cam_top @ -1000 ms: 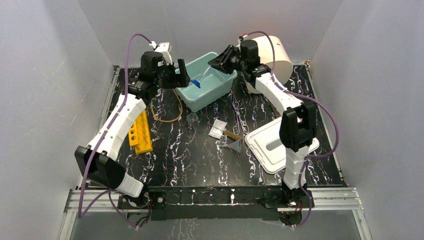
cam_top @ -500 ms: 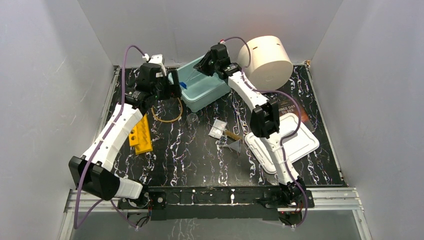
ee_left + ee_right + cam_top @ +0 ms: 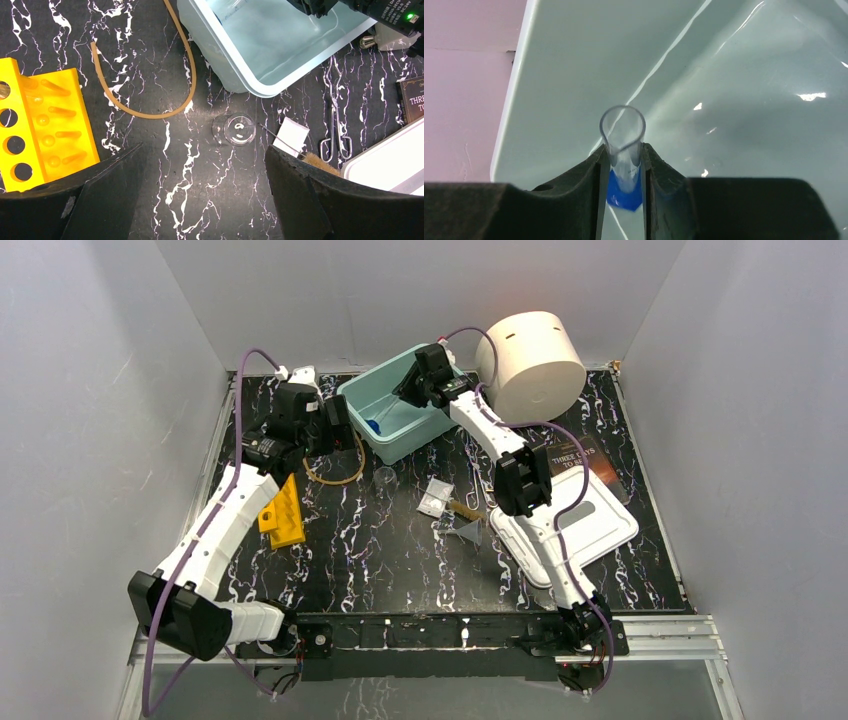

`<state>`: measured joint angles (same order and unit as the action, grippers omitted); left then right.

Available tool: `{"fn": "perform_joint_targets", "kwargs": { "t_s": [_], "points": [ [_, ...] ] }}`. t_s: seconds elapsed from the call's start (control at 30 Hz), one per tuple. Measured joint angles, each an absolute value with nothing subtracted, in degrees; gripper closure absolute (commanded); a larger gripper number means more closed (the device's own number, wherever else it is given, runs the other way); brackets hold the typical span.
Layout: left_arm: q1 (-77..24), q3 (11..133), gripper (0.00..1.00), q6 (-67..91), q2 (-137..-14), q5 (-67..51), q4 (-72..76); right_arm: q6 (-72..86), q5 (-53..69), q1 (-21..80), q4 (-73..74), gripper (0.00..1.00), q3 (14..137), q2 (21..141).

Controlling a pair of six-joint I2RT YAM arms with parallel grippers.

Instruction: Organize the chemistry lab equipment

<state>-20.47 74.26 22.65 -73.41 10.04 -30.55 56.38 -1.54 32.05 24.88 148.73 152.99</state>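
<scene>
My right gripper (image 3: 408,388) is shut on the blue-capped clear tube (image 3: 623,142) and holds it inside the teal bin (image 3: 425,432). The tube's blue cap (image 3: 373,426) is low in the bin. My left gripper (image 3: 335,428) is open and empty, hovering left of the bin above the amber rubber tubing (image 3: 337,468). In the left wrist view the gripper (image 3: 203,160) is over bare table, just short of the tiny glass beaker (image 3: 239,130). The clear flat packet (image 3: 435,498), wooden-handled brush (image 3: 466,508) and clear funnel (image 3: 467,532) lie mid-table.
A yellow tube rack (image 3: 283,508) lies at the left. A white lid (image 3: 565,525), a dark book (image 3: 585,458) and the big cream cylinder (image 3: 535,355) are at the right. Metal tongs (image 3: 336,131) lie beside the packet.
My right gripper has carried the tube left and down into the bin. My left gripper has drawn back from the bin toward the left and lowered.
</scene>
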Motion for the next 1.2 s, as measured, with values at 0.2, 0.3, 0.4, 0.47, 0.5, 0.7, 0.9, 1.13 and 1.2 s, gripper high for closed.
{"fn": "perform_joint_targets", "kwargs": {
  "t_s": [0.2, 0.3, 0.4, 0.47, 0.5, 0.7, 0.9, 1.13, 1.2],
  "points": [
    [-20.4, 73.5, 0.13, 23.0, -73.4, 10.2, -30.5, 55.5, -2.3, 32.1, 23.4, 0.61, 150.6, 155.0],
    [-20.4, 72.9, 0.13, 23.1, -73.4, 10.5, -30.5, 54.5, -2.9, 32.1, 22.3, 0.57, 151.9, 156.7],
    [-20.4, 72.6, 0.13, 23.1, -73.4, 10.7, -30.5, 53.7, -3.2, 32.1, 22.3, 0.51, 151.9, 157.0],
    [-20.4, 72.5, 0.13, 23.1, -73.4, 10.8, -30.5, 53.0, -3.5, 32.1, 22.3, 0.47, 151.9, 157.1],
    [-20.4, 72.5, 0.13, 23.2, -73.4, 11.0, -30.5, 52.6, -3.7, 32.1, 22.2, 0.46, 151.9, 157.1],
    [-20.4, 72.5, 0.13, 23.2, -73.4, 11.2, -30.5, 50.0, -5.5, 32.1, 22.1, 0.36, 152.0, 157.1],
    [-20.4, 72.5, 0.13, 23.2, -73.4, 11.1, -30.5, 44.9, -8.3, 31.9, 22.1, 0.29, 152.0, 157.1],
    [-20.4, 72.5, 0.12, 23.3, -73.4, 10.5, -30.5, 36.3, -8.4, 31.5, 21.0, 0.29, 152.0, 156.1],
    [-20.4, 72.5, 0.12, 23.5, -73.4, 9.8, -30.5, 33.1, -6.1, 31.3, 20.9, 0.29, 152.0, 154.4]
  ]
}}
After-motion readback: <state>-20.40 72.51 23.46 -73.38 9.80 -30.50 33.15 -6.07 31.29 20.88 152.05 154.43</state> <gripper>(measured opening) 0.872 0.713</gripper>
